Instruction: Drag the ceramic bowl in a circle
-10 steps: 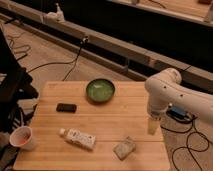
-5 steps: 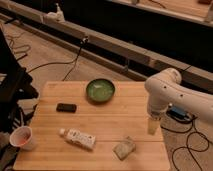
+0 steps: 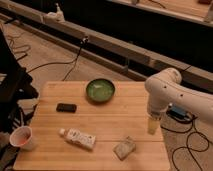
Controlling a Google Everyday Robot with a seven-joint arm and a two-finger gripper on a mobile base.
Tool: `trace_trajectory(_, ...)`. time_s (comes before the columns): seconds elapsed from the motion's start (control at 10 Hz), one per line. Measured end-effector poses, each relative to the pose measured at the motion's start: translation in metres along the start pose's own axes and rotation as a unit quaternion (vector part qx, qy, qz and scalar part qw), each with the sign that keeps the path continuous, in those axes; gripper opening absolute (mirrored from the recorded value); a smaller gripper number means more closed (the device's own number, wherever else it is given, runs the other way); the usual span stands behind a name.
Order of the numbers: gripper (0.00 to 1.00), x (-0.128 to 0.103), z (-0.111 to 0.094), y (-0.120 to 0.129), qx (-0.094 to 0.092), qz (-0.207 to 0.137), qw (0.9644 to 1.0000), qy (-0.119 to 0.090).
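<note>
The ceramic bowl [image 3: 100, 90] is round, shallow and glossy green with a pale sheen inside. It sits on the wooden table [image 3: 105, 120] near the far edge, about the middle. My gripper [image 3: 152, 127] hangs from the white arm [image 3: 165, 90] over the table's right side, pointing down. It is well to the right of the bowl and nearer the front, apart from it and touching none of the objects.
A small black flat object [image 3: 66, 107] lies left of the bowl. A white bottle [image 3: 78, 137] lies on its side at the front. A crumpled packet [image 3: 124, 148] lies front centre-right. A white cup with reddish inside [image 3: 22, 137] stands at the front left corner. Cables run over the floor.
</note>
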Motion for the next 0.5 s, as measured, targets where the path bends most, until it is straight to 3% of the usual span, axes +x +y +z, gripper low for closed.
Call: trace_trajectory(0.5, 0.78, 0.0012, 0.0005, 0.0036, -0.007, 0.003, 1.0, 0.001)
